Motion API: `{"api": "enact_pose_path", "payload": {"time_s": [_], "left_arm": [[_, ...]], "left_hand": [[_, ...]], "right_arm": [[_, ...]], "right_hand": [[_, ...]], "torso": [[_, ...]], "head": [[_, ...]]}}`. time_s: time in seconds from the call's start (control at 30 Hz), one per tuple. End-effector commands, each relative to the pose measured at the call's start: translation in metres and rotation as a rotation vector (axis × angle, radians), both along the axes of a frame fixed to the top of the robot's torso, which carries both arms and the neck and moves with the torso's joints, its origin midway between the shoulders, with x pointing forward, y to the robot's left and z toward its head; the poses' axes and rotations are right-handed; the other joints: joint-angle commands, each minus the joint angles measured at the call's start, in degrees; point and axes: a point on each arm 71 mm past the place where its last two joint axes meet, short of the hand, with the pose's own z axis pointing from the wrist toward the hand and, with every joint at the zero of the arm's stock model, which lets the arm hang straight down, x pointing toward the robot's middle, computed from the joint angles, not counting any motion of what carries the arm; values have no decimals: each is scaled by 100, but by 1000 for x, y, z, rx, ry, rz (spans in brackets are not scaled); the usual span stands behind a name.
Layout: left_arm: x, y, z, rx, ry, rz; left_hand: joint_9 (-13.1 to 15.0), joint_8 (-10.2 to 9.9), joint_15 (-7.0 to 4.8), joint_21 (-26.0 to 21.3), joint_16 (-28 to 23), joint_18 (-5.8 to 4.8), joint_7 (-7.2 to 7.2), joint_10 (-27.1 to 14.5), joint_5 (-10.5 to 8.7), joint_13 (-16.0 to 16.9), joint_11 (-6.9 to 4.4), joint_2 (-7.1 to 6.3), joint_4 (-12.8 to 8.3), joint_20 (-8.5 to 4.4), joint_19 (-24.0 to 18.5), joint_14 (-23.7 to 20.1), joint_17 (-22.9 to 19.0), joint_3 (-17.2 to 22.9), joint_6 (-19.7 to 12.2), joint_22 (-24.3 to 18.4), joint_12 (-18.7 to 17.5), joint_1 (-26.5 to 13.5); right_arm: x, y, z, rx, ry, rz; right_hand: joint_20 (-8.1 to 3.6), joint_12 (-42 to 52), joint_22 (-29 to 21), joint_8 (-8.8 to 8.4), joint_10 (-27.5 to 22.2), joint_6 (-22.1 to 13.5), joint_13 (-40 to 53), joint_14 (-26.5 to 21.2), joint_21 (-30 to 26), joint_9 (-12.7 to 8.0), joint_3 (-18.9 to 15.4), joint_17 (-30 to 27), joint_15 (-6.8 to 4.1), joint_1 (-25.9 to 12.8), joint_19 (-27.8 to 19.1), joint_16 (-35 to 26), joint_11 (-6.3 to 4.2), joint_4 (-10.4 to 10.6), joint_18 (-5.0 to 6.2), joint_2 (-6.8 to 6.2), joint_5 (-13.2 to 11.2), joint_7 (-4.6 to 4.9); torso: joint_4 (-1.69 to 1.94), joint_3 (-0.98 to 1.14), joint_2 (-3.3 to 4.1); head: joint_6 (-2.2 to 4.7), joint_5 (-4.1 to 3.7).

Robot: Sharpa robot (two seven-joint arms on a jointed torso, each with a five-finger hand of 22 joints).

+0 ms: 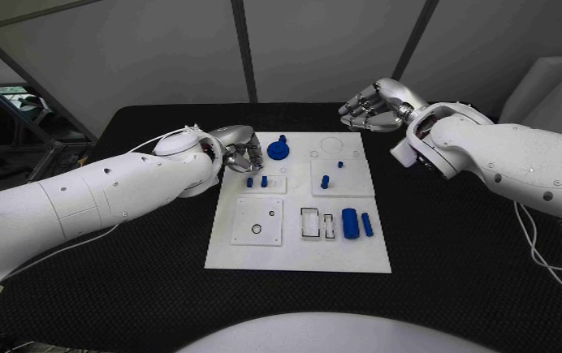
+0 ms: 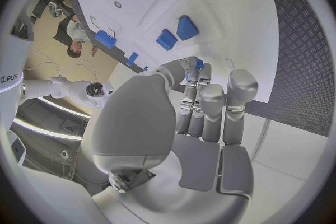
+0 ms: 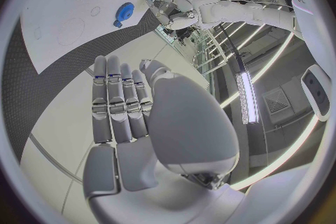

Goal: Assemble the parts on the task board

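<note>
The white task board (image 1: 296,249) lies mid-table with blue parts on it: a round knob (image 1: 278,150), two short pegs (image 1: 257,181), another peg (image 1: 325,181) and two cylinders (image 1: 357,223). My left hand (image 1: 240,155) hovers at the board's far left edge, beside the knob. In the left wrist view its fingers (image 2: 210,103) lie close together with the thumb against them, and a small blue part (image 2: 199,64) shows pinched at the tips. My right hand (image 1: 375,103) hangs above the table beyond the board's far right corner, fingers side by side (image 3: 119,103), holding nothing.
Black table (image 1: 469,272) surrounds the board on all sides. On the board sit raised white plates: one with two round holes (image 1: 257,223) and a slotted one (image 1: 317,223) next to the cylinders. Grey wall panels stand behind the table.
</note>
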Motion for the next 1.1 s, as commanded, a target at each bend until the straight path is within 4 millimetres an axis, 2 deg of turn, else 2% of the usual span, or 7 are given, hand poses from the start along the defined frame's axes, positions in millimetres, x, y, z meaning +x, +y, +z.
{"api": "enact_pose_path", "payload": {"time_s": [0.03,1.1], "left_arm": [[0,-2,2,-26,-9,-7],[-1,-8,2,-39,-2,-24]], "left_hand": [[0,-26,-16,36,-29,-84,11,46,21,7,10,17,-9,12,40,17,-9,23,37,9,-30,59],[22,-38,-32,106,-92,-97,7,159,19,32,-4,26,-49,-3,85,38,-132,35,38,62,-111,76]], "right_arm": [[0,1,2,3,-11,4],[0,1,2,3,-11,5]], "right_hand": [[10,2,6,9,1,35,0,17,32,-2,36,-7,6,-65,-41,-24,16,10,25,-11,32,4],[10,2,6,9,1,35,0,17,32,-2,36,-7,6,-65,-41,-24,16,10,25,-11,32,4]], "torso": [[3,0,-1],[-1,0,-3]], "head": [[3,0],[7,-8]]}}
